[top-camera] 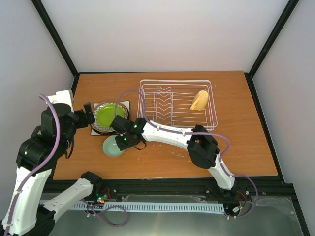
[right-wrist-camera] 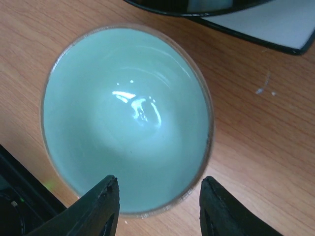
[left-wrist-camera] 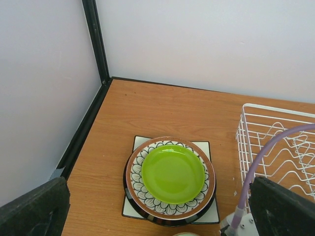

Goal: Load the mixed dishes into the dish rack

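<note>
Left gripper (top-camera: 87,115) open, empty, beside the plate stack; glossy lime-green small plate (left-wrist-camera: 172,173) on top. Right gripper (right-wrist-camera: 160,199) jaws spread over the pale mint bowl (right-wrist-camera: 125,113), round, glazed, on the table. Likely step: bowl pickup; next needs a rim pinch. Wire dish rack (top-camera: 177,103) right, holding the pale yellow handled mug (top-camera: 199,100).

Your right arm (top-camera: 172,133) is lying stretched low across to the left with its elbow bent. Its right tool (right-wrist-camera: 160,209) is pointing down with fingers (right-wrist-camera: 101,209) standing apart. Your left arm (top-camera: 32,152) is standing folded high, and its left tool (top-camera: 90,115) is facing right, fingers spread wide.
</note>
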### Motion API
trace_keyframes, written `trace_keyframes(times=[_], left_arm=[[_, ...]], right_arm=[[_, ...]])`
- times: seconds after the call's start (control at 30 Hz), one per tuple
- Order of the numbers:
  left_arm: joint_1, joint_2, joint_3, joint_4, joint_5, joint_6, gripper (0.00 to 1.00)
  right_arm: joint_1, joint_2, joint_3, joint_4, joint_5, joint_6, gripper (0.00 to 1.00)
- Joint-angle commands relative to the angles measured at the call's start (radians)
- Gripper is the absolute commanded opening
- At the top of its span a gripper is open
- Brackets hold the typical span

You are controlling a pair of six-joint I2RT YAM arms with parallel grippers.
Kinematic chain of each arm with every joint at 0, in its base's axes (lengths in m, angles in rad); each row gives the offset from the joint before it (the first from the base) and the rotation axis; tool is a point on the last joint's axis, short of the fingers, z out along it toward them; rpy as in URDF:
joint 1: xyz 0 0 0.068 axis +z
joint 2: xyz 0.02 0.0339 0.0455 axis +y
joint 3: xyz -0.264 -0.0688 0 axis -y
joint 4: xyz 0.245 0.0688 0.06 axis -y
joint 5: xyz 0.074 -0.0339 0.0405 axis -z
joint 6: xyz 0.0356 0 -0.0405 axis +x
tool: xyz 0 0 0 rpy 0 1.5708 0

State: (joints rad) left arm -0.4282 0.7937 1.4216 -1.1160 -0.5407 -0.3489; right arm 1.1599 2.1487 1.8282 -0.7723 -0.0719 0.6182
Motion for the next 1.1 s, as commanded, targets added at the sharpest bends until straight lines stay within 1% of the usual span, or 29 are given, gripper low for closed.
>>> trace_keyframes(times=[0.0, 0.37, 0.7, 0.93, 1.07], left_arm=[[0.005, -0.008, 0.002, 0.025, -0.011, 0.042, 1.0], [0.005, -0.048, -0.007, 0.05, -0.029, 0.075, 1.0], [0.005, -0.048, -0.038, 0.089, -0.017, 0.083, 1.0], [0.005, -0.049, -0.034, 0.091, -0.02, 0.079, 1.0], [0.005, -0.047, -0.031, 0.076, -0.021, 0.07, 1.0]], right_arm=[[-0.009, 0.073, 0.083, -0.047, -0.02, 0.013, 0.46], [-0.009, 0.177, 0.22, -0.12, -0.028, -0.001, 0.45], [-0.009, 0.076, 0.205, -0.093, 0.029, -0.017, 0.44], [-0.008, 0.017, 0.182, -0.11, 0.06, -0.028, 0.43], [-0.011, 0.015, 0.162, -0.149, 0.07, -0.03, 0.43]])
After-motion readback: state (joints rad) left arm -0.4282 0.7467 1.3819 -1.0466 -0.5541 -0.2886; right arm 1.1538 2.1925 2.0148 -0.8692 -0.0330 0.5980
